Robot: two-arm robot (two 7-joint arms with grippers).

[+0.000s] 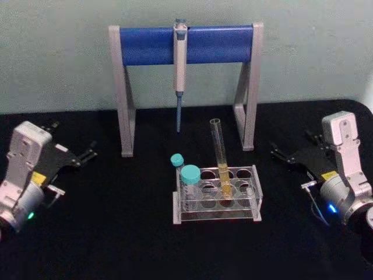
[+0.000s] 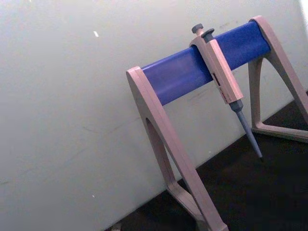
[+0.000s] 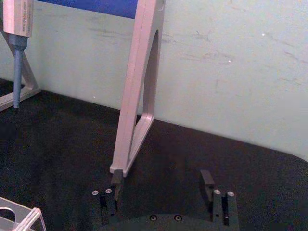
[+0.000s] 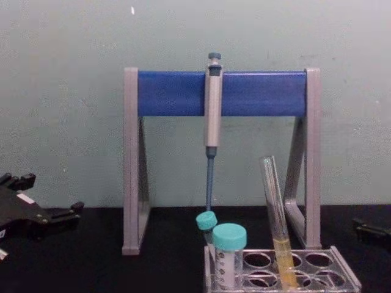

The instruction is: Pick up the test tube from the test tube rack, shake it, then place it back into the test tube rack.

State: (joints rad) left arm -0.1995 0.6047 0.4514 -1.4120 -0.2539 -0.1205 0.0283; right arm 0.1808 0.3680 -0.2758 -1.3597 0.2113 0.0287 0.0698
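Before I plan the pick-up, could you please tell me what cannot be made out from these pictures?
- Test tube foot and test tube rack base: chest view, cut off by the bottom edge.
- Any print on the teal-capped tubes: head view, too small.
- Left pincer and right pincer, parked either side: chest view, largely cut off by the side edges.

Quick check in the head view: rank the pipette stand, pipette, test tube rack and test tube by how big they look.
1. Pipette stand, plainly largest.
2. Test tube rack.
3. Pipette: it looks longer and thicker than the test tube, though it hangs farther from the camera.
4. Test tube.
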